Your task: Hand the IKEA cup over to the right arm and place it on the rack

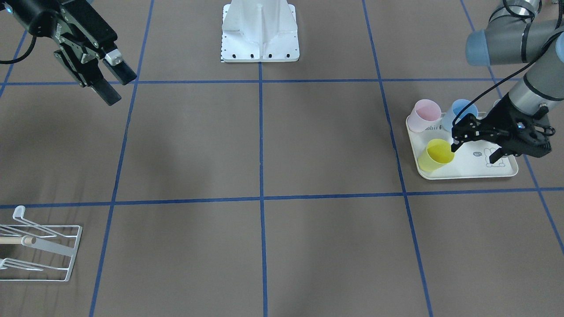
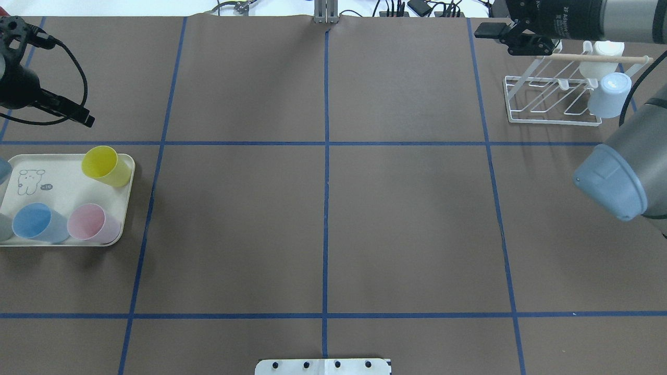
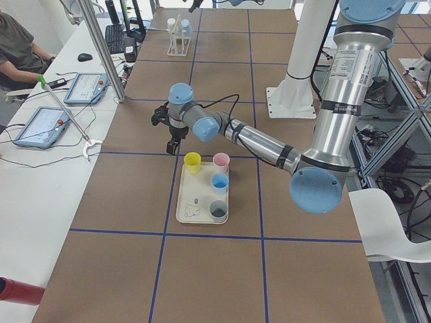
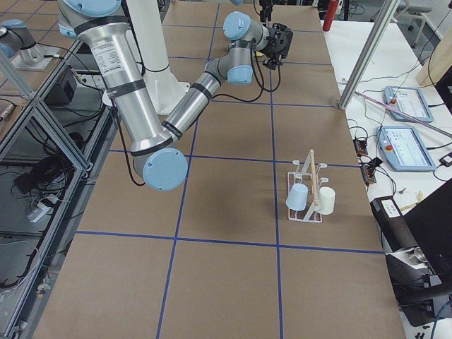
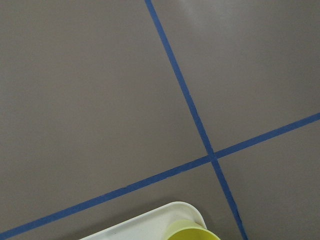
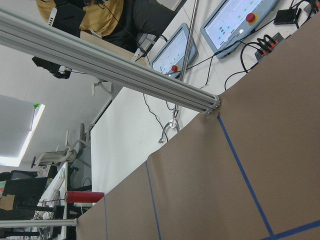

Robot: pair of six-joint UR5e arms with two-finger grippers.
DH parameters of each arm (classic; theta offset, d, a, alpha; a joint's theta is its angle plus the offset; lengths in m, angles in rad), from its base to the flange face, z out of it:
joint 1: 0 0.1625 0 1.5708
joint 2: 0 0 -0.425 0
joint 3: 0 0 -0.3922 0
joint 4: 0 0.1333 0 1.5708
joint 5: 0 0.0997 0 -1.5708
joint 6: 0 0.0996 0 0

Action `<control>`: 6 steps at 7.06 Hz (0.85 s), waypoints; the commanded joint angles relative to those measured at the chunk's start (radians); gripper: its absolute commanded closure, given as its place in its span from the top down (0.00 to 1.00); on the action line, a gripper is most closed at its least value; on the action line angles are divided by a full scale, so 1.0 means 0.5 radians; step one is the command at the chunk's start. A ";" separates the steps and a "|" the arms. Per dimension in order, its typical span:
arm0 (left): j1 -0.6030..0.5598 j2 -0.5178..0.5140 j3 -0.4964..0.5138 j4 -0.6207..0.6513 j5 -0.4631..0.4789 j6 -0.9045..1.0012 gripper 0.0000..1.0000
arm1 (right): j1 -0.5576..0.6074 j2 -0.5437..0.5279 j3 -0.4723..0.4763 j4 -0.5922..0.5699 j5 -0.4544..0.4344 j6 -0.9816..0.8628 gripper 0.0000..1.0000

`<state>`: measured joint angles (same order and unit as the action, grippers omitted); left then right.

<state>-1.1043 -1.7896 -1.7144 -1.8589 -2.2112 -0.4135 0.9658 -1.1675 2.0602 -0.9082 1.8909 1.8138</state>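
On the table we find the left arm reaching over the cream tray on its own side, while the rack sits well apart on the right arm's side, so the left arm is plainly nearer the cups. The yellow cup, which we judge the one to move, stands mouth-up at the tray's corner toward the table's middle. The left gripper hovers close above, jaws spread and empty, with the cup toward its table-centre side, and the right gripper is likewise spread and empty.
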 commanded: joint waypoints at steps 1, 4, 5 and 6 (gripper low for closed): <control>0.003 -0.026 0.094 -0.001 -0.002 0.014 0.99 | -0.121 0.013 0.006 0.000 -0.182 0.011 1.00; 0.122 -0.010 0.170 -0.001 0.014 0.014 0.99 | -0.134 0.025 -0.003 0.000 -0.183 0.011 1.00; 0.177 -0.007 0.195 -0.001 0.017 0.014 0.99 | -0.134 0.025 -0.003 0.000 -0.183 0.011 1.00; 0.184 -0.007 0.216 -0.001 0.017 0.017 0.99 | -0.134 0.025 0.000 0.000 -0.186 0.011 1.00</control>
<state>-1.0283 -1.7941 -1.6204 -1.8592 -2.2040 -0.4062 0.8996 -1.1552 2.0592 -0.9081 1.7992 1.8194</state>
